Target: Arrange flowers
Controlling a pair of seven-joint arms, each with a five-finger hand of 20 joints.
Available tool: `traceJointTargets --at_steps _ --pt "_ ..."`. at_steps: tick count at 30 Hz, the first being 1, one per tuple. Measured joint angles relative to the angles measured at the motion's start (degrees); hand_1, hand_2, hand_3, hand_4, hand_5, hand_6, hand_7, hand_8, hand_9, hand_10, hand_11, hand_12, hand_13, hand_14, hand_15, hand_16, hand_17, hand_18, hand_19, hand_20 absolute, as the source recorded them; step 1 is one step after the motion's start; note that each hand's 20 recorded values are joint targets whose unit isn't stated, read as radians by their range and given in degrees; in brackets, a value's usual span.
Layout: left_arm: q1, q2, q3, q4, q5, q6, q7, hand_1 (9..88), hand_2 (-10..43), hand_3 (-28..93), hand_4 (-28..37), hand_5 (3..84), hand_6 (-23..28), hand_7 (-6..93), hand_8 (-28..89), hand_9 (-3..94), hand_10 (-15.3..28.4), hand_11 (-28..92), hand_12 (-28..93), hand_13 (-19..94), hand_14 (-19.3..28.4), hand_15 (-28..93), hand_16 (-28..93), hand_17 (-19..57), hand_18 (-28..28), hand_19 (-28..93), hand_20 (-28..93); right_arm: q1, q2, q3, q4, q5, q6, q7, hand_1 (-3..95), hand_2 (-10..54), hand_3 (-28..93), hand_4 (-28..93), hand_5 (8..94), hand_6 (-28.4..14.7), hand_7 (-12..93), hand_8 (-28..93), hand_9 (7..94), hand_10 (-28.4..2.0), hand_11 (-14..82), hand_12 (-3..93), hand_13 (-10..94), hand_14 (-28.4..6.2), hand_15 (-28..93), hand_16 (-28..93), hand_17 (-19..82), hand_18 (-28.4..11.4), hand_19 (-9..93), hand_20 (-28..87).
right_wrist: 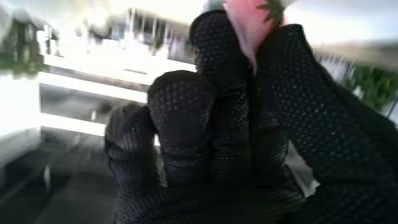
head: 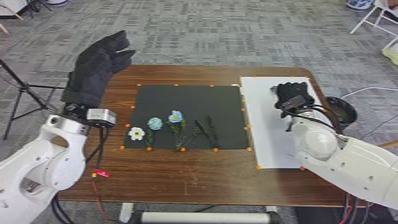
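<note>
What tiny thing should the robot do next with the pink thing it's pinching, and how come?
I think the right hand should gently carry the pink piece to the dark mat. It's pinched between thumb and finger, and the hand is still over the white sheet. The other flowers lie on the dark mat, so the mat is probably the arranging spot.

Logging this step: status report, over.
Left hand open, raised. Right hand over white board, pinching pink flower. Possible obstruction: round black object by right arm.

Wrist view: pink thing [right_wrist: 247,20], perhaps flower, cut by edge, partly behind fingers [right_wrist: 220,50]; background [right_wrist: 84,65] blurred.
</note>
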Motion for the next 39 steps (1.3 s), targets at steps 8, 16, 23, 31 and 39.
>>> traceJointTargets --at_steps 8,16,23,31,39 --pt "0.3 1.32 -1.15 -0.28 -0.02 0.11 0.3 25.5 -2.2 69 -25.6 31.4 2.9 18.0 -8 24.9 11.3 20 19 20 13.8 29 6 -9.0 19.9 38 14 4.5 -0.1 -5.1 -8.8 1.2 1.7 -4.8 47.4 -9.5 84 -27 78.4 2.7 38 0 91.1 -4.8 15.2 47.6 74 -5.3 70 33 36 -20.5 90 54" --pt "-9.3 3.31 8.43 1.64 -0.06 -0.48 0.96 25.3 -2.2 69 -25.7 31.4 2.9 17.8 -8 24.8 11.3 19 19 20 13.9 29 6 -9.0 19.9 38 14 11.8 -11.8 -11.3 -9.5 1.2 1.7 -7.1 47.3 -9.5 84 -27 78.3 2.7 38 0 91.2 -4.7 14.8 47.6 73 -5.2 71 33 36 -20.4 90 54" --pt "-16.8 3.06 12.72 2.83 0.11 -1.81 1.02 25.3 -2.3 69 -25.6 31.4 2.9 17.8 -8 24.9 11.3 19 19 20 13.8 29 6 -9.1 20.0 38 14 12.1 -20.9 -11.9 -6.8 1.0 1.3 -8.8 47.4 -9.5 84 -26 78.5 2.7 38 -1 91.2 -4.7 14.7 47.5 73 -5.2 71 33 35 -20.3 90 54" --pt "-19.0 2.51 12.89 3.04 0.15 -1.9 1.09 25.4 -2.3 69 -25.6 31.4 2.8 17.9 -8 24.9 11.3 19 19 20 13.8 29 6 -9.0 20.0 38 14 11.7 -23.0 -14.3 -2.6 0.7 0.0 -10.0 47.6 -9.5 83 -27 78.5 2.9 38 -1 91.1 -4.8 14.2 46.8 73 -5.3 71 33 35 -20.4 90 54" --pt "-16.7 2.52 11.33 2.45 0.17 -1.95 1.29 25.5 -2.3 69 -25.5 31.3 2.8 17.9 -8 24.9 11.3 19 19 20 13.8 29 6 -9.0 19.9 38 14 11.7 -23.7 -17.2 -0.1 0.1 -0.7 -7.8 47.6 -9.5 83 -27 78.3 3.2 38 -1 91.2 -4.6 13.7 46.2 73 -5.3 72 33 35 -20.5 90 55"
